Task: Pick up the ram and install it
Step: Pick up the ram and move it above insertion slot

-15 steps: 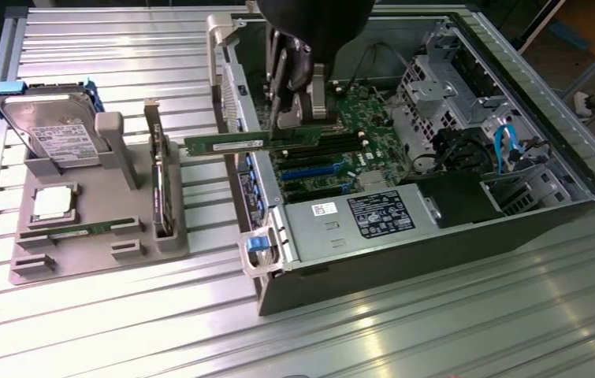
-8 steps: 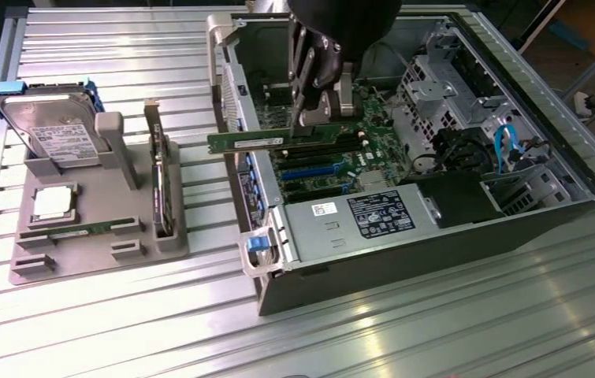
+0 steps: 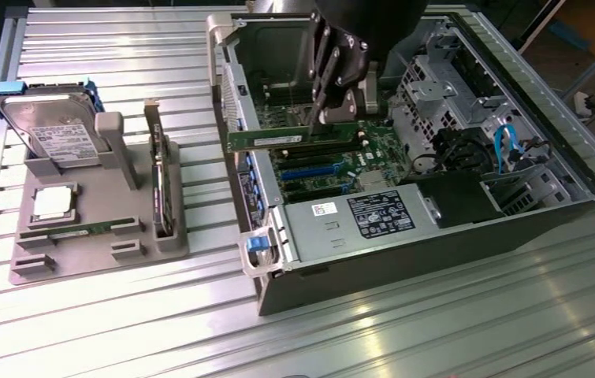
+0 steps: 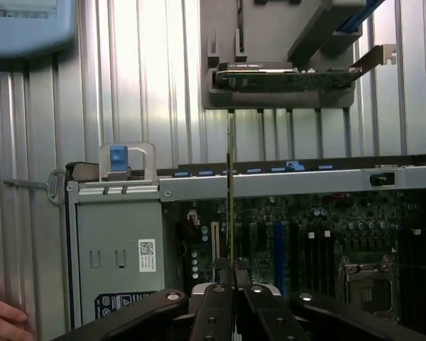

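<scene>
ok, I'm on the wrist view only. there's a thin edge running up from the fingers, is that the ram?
Observer: Yes. The exterior view has it side-on: the ram, a green stick, clamped between its ends by the gripper.
Operator: where is it relative to the case?
Observer: Above the open case, held level above the motherboard, near the wall on the exterior view's left. It touches no slot.
Operator: anything in the holder besides the card?
Observer: A hard drive with blue clips stands upright in the grey holder, and a square chip lies flat beside it.
</scene>
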You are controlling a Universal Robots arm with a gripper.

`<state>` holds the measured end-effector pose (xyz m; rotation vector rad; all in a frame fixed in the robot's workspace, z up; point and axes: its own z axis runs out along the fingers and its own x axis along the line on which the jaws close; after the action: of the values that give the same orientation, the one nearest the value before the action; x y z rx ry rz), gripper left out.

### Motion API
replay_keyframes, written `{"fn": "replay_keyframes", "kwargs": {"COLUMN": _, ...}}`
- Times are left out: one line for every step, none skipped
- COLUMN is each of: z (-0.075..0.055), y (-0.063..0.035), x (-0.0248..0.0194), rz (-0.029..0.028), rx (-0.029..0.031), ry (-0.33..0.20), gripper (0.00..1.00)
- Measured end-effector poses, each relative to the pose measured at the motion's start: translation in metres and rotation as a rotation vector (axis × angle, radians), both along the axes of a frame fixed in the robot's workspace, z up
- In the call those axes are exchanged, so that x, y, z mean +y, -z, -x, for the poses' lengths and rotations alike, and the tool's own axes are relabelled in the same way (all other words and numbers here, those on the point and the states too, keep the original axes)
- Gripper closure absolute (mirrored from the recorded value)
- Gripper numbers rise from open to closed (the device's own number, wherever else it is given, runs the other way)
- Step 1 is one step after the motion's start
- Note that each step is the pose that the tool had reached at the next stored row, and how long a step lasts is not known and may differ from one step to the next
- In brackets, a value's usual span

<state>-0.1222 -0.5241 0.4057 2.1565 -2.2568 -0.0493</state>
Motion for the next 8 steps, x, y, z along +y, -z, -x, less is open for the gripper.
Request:
{"fn": "replay_keyframes", "kwargs": {"z": -0.002, "y": 0.0001, "x": 0.0000, "rz": -0.0002, "rx": 0.0000, "ry": 0.000, "gripper": 0.88}}
{"fn": "replay_keyframes", "kwargs": {"z": -0.005, "y": 0.0001, "x": 0.0000, "rz": -0.0001, "rx": 0.0000, "ry": 0.000, "gripper": 0.88}}
{"fn": "replay_keyframes", "kwargs": {"z": -0.007, "y": 0.0001, "x": 0.0000, "rz": -0.0001, "rx": 0.0000, "ry": 0.000, "gripper": 0.88}}
{"fn": "replay_keyframes", "kwargs": {"z": -0.011, "y": 0.0001, "x": 0.0000, "rz": -0.0001, "rx": 0.0000, "ry": 0.000, "gripper": 0.88}}
{"fn": "replay_keyframes", "kwargs": {"z": -0.013, "y": 0.0000, "x": 0.0000, "rz": -0.0001, "rx": 0.0001, "ry": 0.000, "gripper": 0.88}}
{"fn": "replay_keyframes", "kwargs": {"z": -0.015, "y": 0.0001, "x": 0.0000, "rz": -0.0001, "rx": 0.0001, "ry": 0.000, "gripper": 0.88}}
{"fn": "replay_keyframes", "kwargs": {"z": -0.018, "y": 0.0000, "x": 0.0000, "rz": -0.0001, "rx": 0.0001, "ry": 0.000, "gripper": 0.88}}
{"fn": "replay_keyframes", "kwargs": {"z": -0.021, "y": 0.0001, "x": 0.0000, "rz": -0.0001, "rx": 0.0001, "ry": 0.000, "gripper": 0.88}}
